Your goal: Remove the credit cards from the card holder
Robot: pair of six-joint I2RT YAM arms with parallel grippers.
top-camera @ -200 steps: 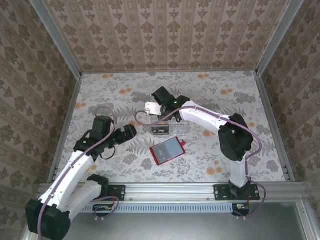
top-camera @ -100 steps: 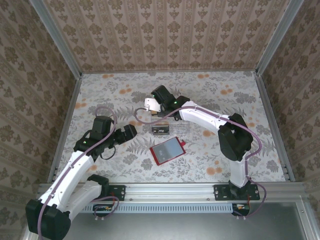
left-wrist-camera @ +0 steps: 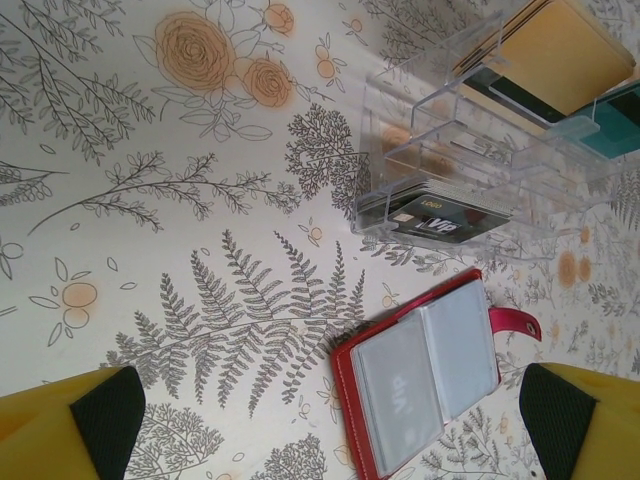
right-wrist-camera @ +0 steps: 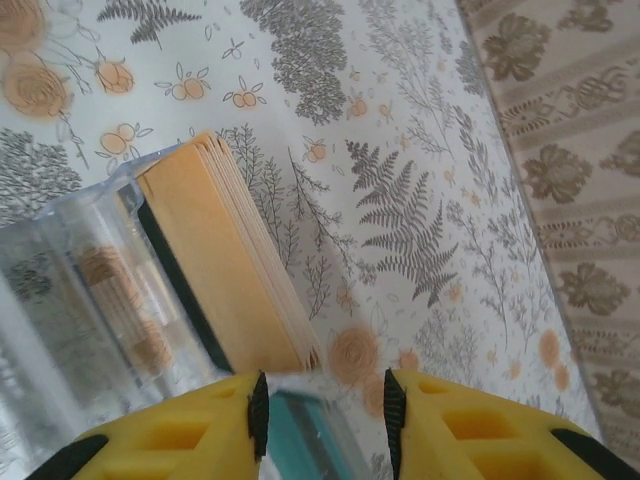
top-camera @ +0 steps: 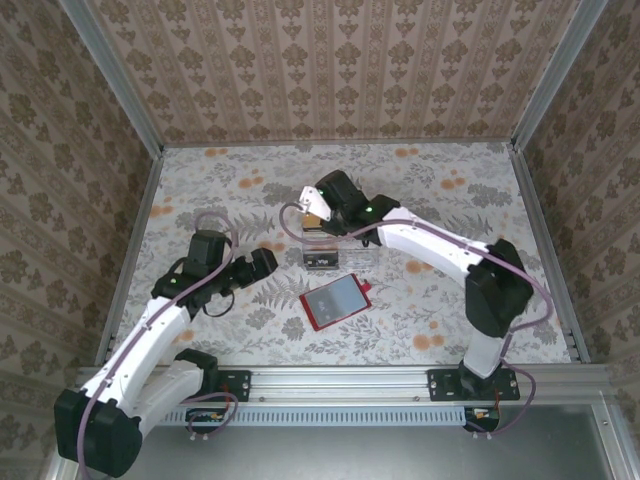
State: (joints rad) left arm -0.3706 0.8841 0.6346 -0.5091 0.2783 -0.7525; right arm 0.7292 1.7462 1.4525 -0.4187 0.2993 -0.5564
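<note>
Hovering over the clear tray [left-wrist-camera: 400, 140], the right gripper [right-wrist-camera: 325, 385] sits part open and empty, the teal cards beyond its fingertips, while the left gripper [left-wrist-camera: 330, 400] gapes wide. At the tray's six o'clock the card holder [top-camera: 335, 300] lies open, unpinned: a tug could skid it.

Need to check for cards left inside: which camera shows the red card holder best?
Left wrist view: the card holder lies open, its clear pockets and closing tab close and unblocked. Top external shows it whole but small, beside the clear tray. Right wrist faces that tray's card stack.
</note>
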